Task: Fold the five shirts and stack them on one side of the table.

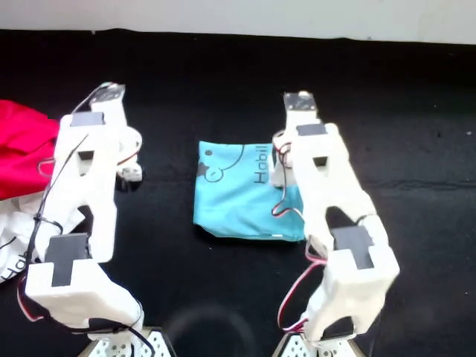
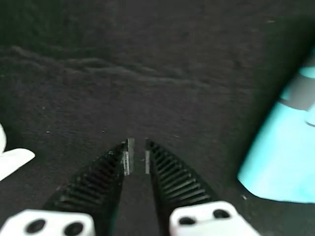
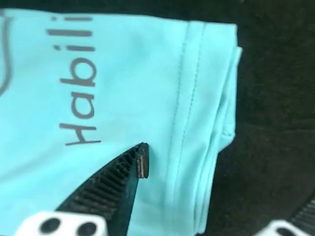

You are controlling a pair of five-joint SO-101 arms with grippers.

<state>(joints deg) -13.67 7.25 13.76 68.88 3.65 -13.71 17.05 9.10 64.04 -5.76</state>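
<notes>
A turquoise shirt (image 1: 236, 195) lies folded in a neat rectangle on the black table cloth (image 1: 186, 89) between the two arms. My right gripper (image 3: 221, 191) is open just above the shirt's (image 3: 98, 98) right-hand folded edge, one fingertip (image 3: 140, 160) over the fabric and the other out past the edge; the high view shows that gripper (image 1: 281, 175) at the same edge. My left gripper (image 2: 138, 156) is low over bare cloth to the left of the shirt (image 2: 283, 157), its fingers nearly together with nothing between them. In the high view this gripper (image 1: 128, 172) sits well apart from the shirt.
A crumpled red shirt (image 1: 22, 145) lies at the table's left edge, with a white garment (image 1: 15, 230) in front of it, partly behind the left arm. Bare black cloth spreads to the right of the right arm and along the back.
</notes>
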